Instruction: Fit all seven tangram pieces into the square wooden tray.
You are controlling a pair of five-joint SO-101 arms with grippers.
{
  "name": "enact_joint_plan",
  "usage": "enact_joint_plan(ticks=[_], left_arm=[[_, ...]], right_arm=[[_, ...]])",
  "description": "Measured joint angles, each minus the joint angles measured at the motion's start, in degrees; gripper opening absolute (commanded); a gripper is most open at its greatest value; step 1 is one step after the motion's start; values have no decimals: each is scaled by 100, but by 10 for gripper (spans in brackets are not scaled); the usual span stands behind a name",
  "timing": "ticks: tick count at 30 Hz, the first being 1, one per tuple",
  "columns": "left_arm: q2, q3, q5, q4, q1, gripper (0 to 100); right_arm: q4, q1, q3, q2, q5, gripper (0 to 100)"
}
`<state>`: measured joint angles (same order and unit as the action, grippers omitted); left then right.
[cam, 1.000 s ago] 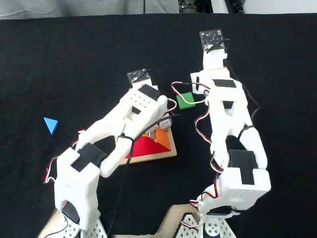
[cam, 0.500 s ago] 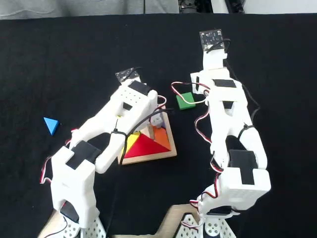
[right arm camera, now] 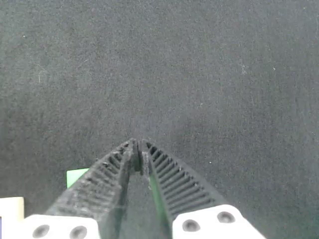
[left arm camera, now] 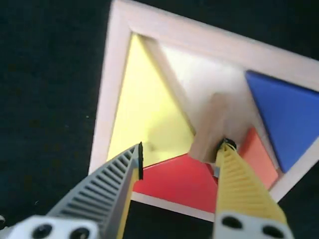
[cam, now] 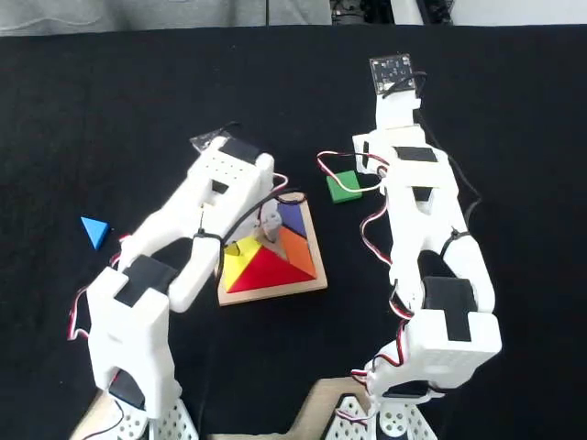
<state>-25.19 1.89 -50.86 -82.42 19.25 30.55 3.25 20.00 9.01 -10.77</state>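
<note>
Left gripper (left arm camera: 183,146) spread wide over wooden tray (left arm camera: 105,99) — yellow piece (left arm camera: 144,114) below. Right gripper (right arm camera: 137,149) pressed together over black table (right arm camera: 199,74) — green piece (cam: 344,186) near.

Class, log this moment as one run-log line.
left gripper: open over wooden tray | right gripper: shut | outside tray: green square, blue triangle | task: unfinished
</note>
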Motion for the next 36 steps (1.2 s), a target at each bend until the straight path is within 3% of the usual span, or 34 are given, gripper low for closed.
enact_joint_plan(ticks=[20, 31, 36], left_arm=[[0, 967, 607, -862, -448, 245], [0, 527, 633, -211, -782, 245], [0, 431, 1073, -167, -800, 245]], right_arm=[[0, 0, 0, 0, 0, 11], [0, 0, 0, 0, 0, 11], [0, 0, 0, 0, 0, 11]])
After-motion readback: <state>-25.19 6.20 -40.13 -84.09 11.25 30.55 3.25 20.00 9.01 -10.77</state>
